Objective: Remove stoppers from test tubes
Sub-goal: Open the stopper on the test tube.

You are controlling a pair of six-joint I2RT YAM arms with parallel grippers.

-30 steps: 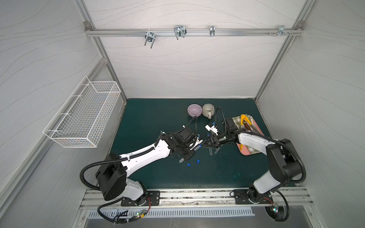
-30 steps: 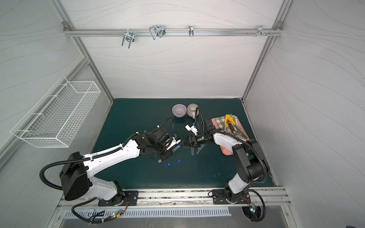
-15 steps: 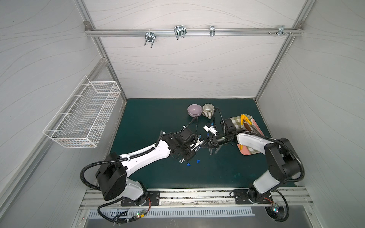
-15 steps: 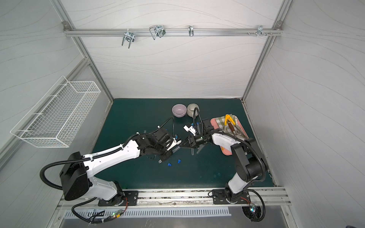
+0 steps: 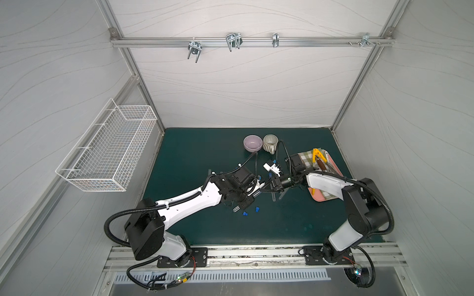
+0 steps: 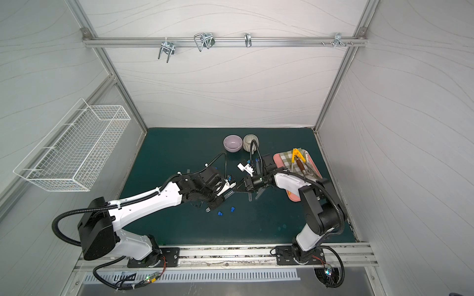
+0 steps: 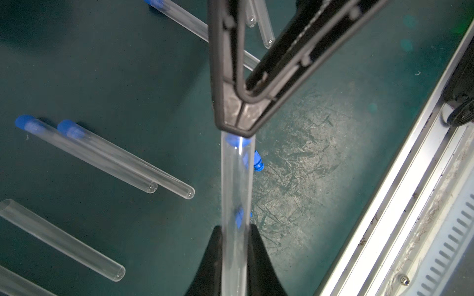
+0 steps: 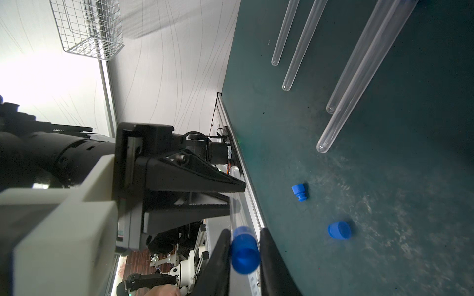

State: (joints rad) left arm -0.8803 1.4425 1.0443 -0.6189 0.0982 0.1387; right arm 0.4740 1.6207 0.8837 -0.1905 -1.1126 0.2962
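**Both jaws on one tube, stopper caught at its mouth**

My left jaws are clamped on the lower part of a clear test tube [image 7: 234, 194]. It reaches straight out from them, lifted off the green worktop [image 5: 205, 153], toward my right jaws. My right jaws are pressed together on the blue stopper [image 8: 245, 252] seated in the tube's mouth, with one finger on each side of it. In both top views my two sets of jaws meet tip to tip over the middle of the worktop, with the tube bridging them.

Under the jaws, a loose stopper [image 8: 299, 192] lies on its side on the worktop. A second loose stopper [image 8: 339, 230] lies near it, and the two do not touch.

Off to one side of my left jaws, two stoppered tubes [image 7: 128, 160] lie side by side. An open tube [image 7: 62, 241] lies close by, roughly parallel to them. Ahead of my right jaws, more tubes [image 8: 302, 46] lie with their rounded ends toward me. Their far ends are cut off by the frame, so I cannot tell whether they are plugged.
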